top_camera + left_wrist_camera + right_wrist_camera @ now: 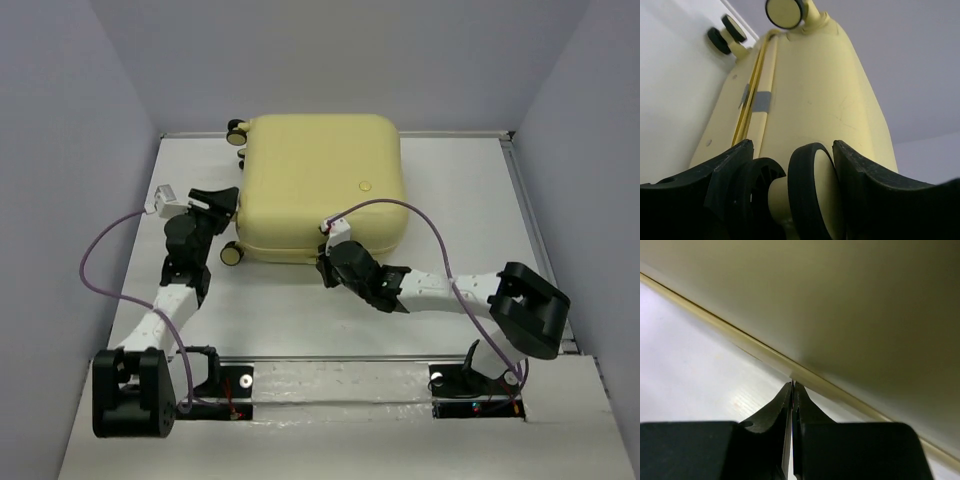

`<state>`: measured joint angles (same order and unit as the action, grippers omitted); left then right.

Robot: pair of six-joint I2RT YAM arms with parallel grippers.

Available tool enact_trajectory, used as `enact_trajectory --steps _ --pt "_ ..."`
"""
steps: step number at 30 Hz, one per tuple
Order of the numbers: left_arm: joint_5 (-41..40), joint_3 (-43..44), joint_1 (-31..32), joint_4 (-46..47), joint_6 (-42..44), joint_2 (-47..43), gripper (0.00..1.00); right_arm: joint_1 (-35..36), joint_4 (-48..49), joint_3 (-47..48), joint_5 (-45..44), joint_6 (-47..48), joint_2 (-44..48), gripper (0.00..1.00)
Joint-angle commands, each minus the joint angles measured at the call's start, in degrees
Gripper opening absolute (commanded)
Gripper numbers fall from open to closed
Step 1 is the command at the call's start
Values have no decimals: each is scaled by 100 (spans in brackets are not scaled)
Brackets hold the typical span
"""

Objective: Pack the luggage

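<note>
Left gripper (792, 147) has its fingers clamped on a caster wheel (812, 192) of the closed yellow luggage (320, 180), which lies flat on the table (290, 320). Right gripper (792, 386), fingers pressed together, has its tips at the luggage's near seam.

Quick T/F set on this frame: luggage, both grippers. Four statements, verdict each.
1. The luggage lies open. False: it is shut, lying flat.
2. The left gripper has a wheel between its fingers. True.
3. The right gripper is open. False: its jaws are shut, with the tips at the luggage's near edge.
4. The luggage rests on the table. True.
</note>
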<state>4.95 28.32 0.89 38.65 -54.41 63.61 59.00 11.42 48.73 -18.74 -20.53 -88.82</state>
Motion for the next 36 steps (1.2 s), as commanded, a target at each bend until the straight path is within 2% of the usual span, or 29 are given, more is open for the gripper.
enact_trajectory --steps 1,4,7,9,11,13,15,16,18,20,23,25,27,32,36 --pt "904 -466 606 -102 535 -1373 6 306 1055 -11 644 14 328 7" --pt "806 -783 606 -639 598 -2290 6 -19 959 -539 897 -3 1110 7" --pt "832 -1353 790 -929 458 -2992 6 -573 950 -882 1556 -109 1777 7" --pt "771 -1530 1105 -1017 396 -3205 6 -723 871 -857 2020 -48 1850 7" --pt "569 -1724 1387 -1035 370 -3303 6 -724 730 -532 2312 -55 1518 7" --pt "350 -1785 1843 -1018 422 -3268 6 -365 922 -391 2726 -248 1175 7" --pt "68 -1725 2116 -991 501 -3189 6 170 1046 -138 2474 -241 597 7" --pt "-20 -1594 2335 -974 580 -3093 6 660 1029 -40 2341 -180 411 7" --pt "-117 -1418 2565 -991 834 -2917 6 1006 1081 92 2278 -196 77 7" --pt "-170 -1162 2776 -1079 967 -2768 6 1306 1396 -38 2261 -293 118 7" --pt "-222 -986 2917 -1044 1055 -2477 6 1482 1574 -451 2183 -373 478 7" --pt "-231 -968 2961 -966 1047 -2336 6 1483 1504 -837 1614 -390 830 7" --pt "-310 -933 3040 -913 1064 -2266 6 1309 1486 -1127 1417 -390 1145 7" --pt "-651 -863 3347 -860 1091 -2161 6 982 1748 -1717 1566 -583 1507 7" --pt "-1135 -705 4015 -816 1301 -1801 6 982 1889 -1122 2215 -565 1043 7"
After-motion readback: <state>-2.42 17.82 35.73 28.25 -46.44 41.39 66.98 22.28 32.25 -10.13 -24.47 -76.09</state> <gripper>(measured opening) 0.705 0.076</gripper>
